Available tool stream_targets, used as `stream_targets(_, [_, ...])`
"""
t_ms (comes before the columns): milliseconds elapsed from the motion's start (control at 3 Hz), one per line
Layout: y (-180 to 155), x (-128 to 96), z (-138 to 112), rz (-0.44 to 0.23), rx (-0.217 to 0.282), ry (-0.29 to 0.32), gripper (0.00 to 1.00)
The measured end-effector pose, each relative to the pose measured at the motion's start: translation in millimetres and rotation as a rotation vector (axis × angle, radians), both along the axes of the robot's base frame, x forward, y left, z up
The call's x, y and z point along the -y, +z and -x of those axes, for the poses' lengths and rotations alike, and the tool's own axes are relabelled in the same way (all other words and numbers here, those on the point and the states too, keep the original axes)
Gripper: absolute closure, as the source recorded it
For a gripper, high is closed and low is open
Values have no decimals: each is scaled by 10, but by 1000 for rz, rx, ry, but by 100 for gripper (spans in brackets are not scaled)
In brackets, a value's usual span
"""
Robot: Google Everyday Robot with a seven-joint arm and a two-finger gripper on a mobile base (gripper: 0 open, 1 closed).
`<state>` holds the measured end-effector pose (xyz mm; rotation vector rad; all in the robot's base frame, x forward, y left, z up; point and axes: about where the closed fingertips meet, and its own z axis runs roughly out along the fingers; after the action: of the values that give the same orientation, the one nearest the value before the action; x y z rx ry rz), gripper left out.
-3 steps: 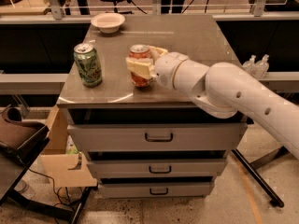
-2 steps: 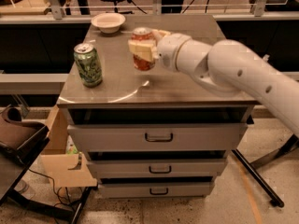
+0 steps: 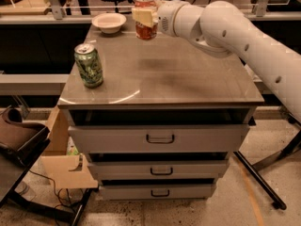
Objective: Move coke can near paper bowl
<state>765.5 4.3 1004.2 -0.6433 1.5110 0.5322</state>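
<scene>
**Q:** Where are the fingers (image 3: 143,17), and what are they holding?

**A:** They are hovering over the middle of the grey surface (image 3: 188,74). They are closed on the coke can (image 3: 146,31), gripping it upright around its middle. The can seems to be hanging clear of the surface.

**Q:** What is lying around them?

**A:** The paper bowl (image 3: 108,21) is sitting well beyond and below the fingers, on the side away from the arm. A green can (image 3: 88,65) is standing well apart from them, nearer the front edge.

**Q:** How is the can likely handling?

**A:** Probably light, thin-walled and smooth. A hard squeeze is risking a dent, and a loose one is risking a slip. Holding it mid-body, as they are doing, looks right. Whether it is full cannot be told.
</scene>
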Motion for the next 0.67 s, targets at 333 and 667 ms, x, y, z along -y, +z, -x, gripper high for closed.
stream_targets(333, [-174,100,-611,-6,-41,-17,100])
stream_targets(667, [-512,158,-1104,-20,-88,-16,100])
